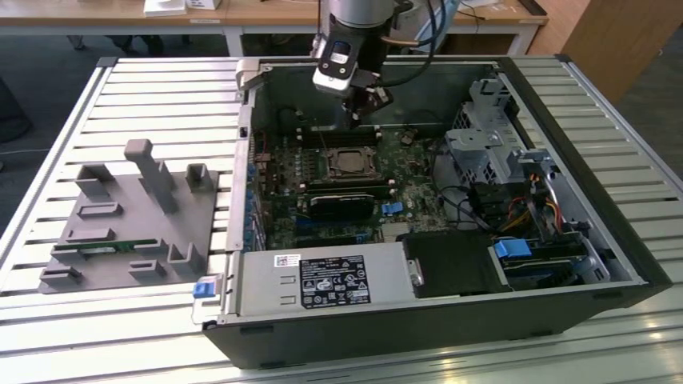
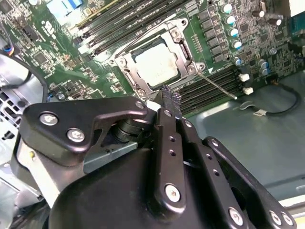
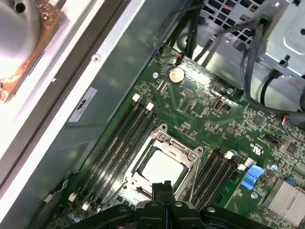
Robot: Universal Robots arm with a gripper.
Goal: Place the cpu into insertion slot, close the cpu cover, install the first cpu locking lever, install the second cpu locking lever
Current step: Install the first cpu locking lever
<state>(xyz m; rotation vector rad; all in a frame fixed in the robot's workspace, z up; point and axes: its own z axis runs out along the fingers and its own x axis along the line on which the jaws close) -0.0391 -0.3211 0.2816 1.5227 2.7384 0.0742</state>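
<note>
Cpu [image 2: 157,64] seated, cover [image 2: 127,67] down, just ahead of the end effector [image 2: 170,98] (pinched shut, empty). Lever [image 2: 217,85] juts free beside it.

The arm [image 1: 357,20] hangs straight down from above, its gripper [image 1: 361,116] pointing downward with both fingers [image 2: 165,119] pressed together and nothing between them

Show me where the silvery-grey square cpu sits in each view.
Exterior view: the silvery-grey square cpu lies near the green motherboard's centre.
Second wrist view: the cpu sits just beyond the black fingers.
First wrist view: the cpu likewise, just beyond the fingers.
Shared landmark: the thin silvery metal cpu cover framing it.
</note>
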